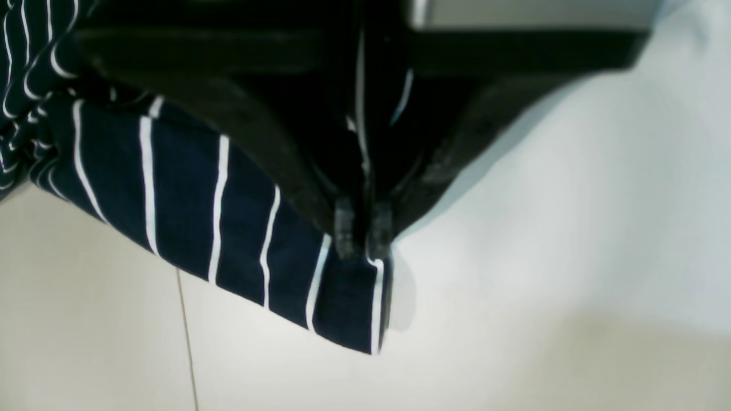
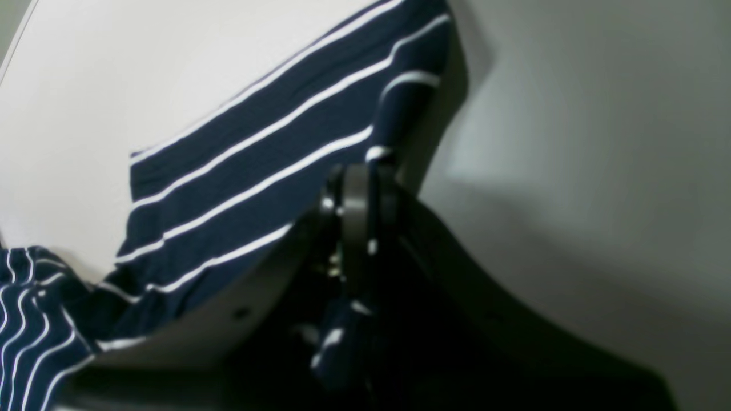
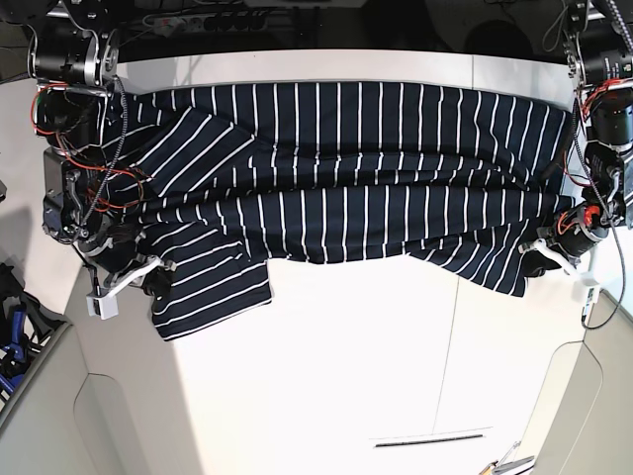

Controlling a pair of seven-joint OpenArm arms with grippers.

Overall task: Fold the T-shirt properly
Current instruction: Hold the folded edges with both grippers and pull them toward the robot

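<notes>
The T-shirt (image 3: 336, 178), dark navy with thin white stripes, lies stretched sideways across the far half of the white table (image 3: 346, 366). It is bunched along its middle, and a sleeve hangs toward the front at the left. My right gripper (image 3: 156, 279), at the left of the base view, is shut on that sleeve's edge; the right wrist view shows the pinched cloth (image 2: 257, 171) at its tips (image 2: 357, 188). My left gripper (image 3: 541, 259), at the right of the base view, is shut on the shirt's other corner (image 1: 228, 228), pinched between its tips (image 1: 364, 228).
The table has a seam line (image 3: 458, 356) and a narrow dark slot (image 3: 430, 440) near its front edge. Red-wired arm bases stand at the far left (image 3: 69, 109) and far right (image 3: 603, 109). Blue items (image 3: 10, 341) lie off the table's left side.
</notes>
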